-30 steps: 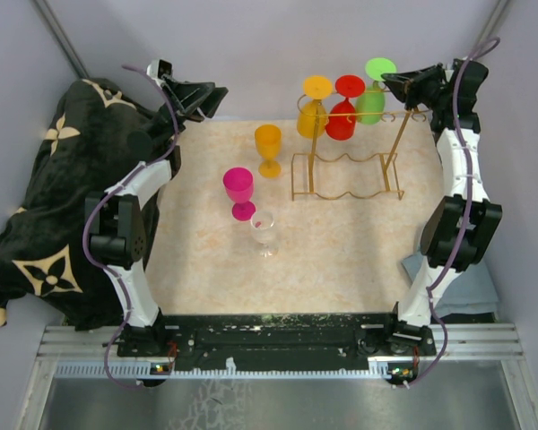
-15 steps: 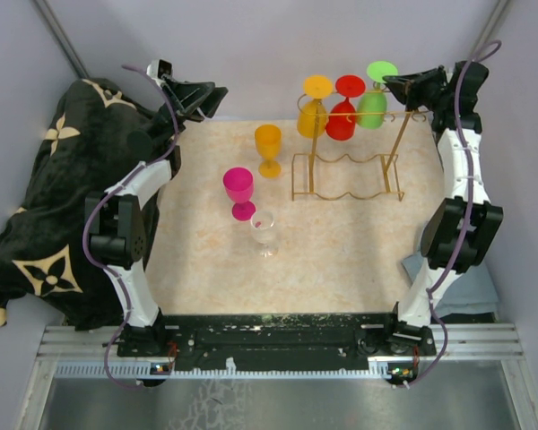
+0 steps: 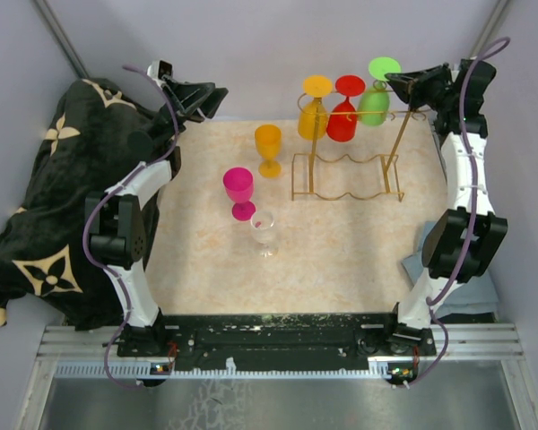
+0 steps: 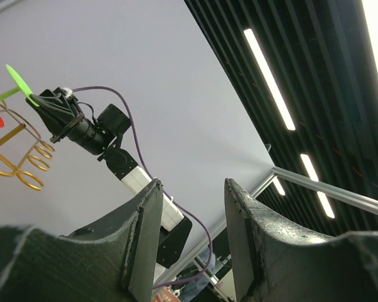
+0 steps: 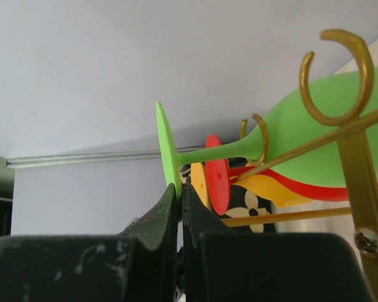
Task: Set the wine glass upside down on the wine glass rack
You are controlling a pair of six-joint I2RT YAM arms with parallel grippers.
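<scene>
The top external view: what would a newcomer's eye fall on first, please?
The gold wire rack at the far right holds a yellow glass, a red glass and a green glass upside down, the right tool pinching the green one's foot. An orange glass, a pink glass and a clear glass stand upright to its left; a black patterned blanket is heaped at left.

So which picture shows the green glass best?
The right wrist view: the green glass is close up, hanging on the gold rack, its foot pinched between the fingers. The overhead view shows it small at the rack's right end; the left wrist view catches only its foot.
</scene>
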